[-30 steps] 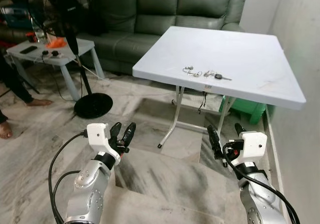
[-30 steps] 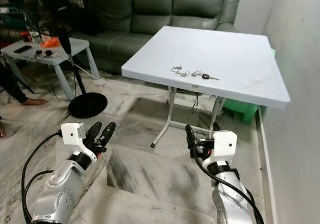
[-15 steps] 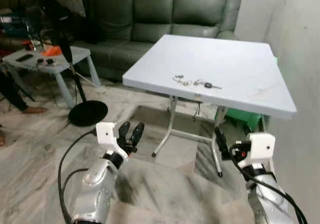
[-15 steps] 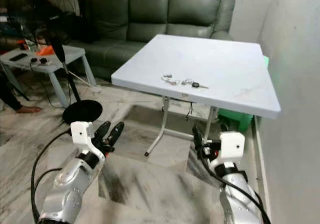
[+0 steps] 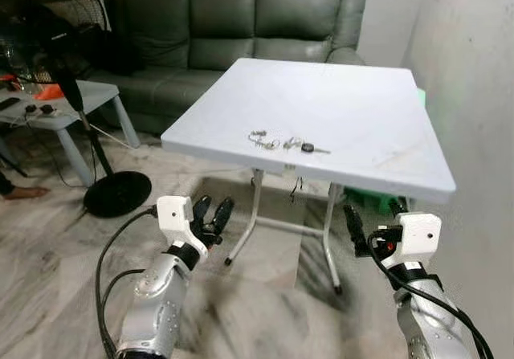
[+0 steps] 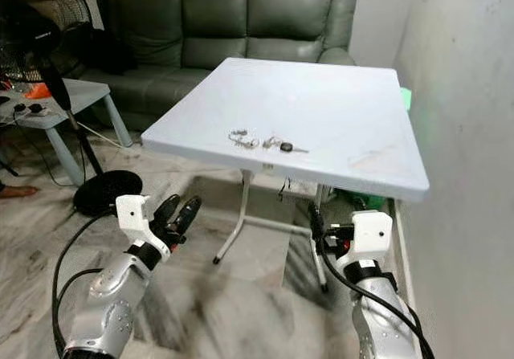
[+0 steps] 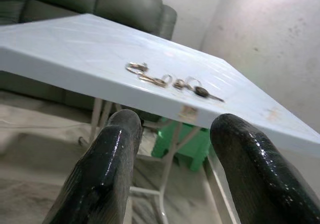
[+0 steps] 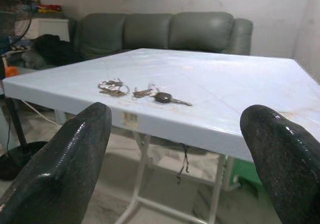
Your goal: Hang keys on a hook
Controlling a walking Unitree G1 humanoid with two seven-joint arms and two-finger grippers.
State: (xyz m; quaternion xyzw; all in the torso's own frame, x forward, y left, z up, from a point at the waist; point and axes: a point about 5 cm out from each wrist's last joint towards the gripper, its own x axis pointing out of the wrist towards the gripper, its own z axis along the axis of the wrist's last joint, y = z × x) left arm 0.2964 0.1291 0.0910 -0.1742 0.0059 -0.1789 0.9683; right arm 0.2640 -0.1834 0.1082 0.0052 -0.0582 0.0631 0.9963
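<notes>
Both grippers are hovering in front of the bench, a little above its near edge. Left gripper point(image 5: 212, 215) is sitting out ahead of the silver left arm, its two black fingers point(image 7: 107, 169) spread apart and grasping nothing. Right gripper point(image 5: 371, 222) is doing the same on the other side, fingers point(image 8: 65, 159) held wide and released, nothing between them.

Up on the white bench point(image 5: 361, 110), the keys point(image 5: 285, 143) are lying flat near the front edge, a loose string of silver rings trailing into a black-headed key point(image 8: 163, 97) with its blade pointing toward the wall side. They are resting well apart from both grippers, and each wrist camera is looking slightly down at them across the bench top.

Behind the bench a dark green sofa point(image 5: 233, 22) is running along the back wall. Off to the robot's left a small grey side table point(image 5: 80, 102) is standing, with a black pedestal fan point(image 5: 116, 193) on the marble floor point(image 5: 48, 246) beside it. Something green point(image 7: 187, 141) is showing under the bench by the white wall point(image 5: 474, 78).
</notes>
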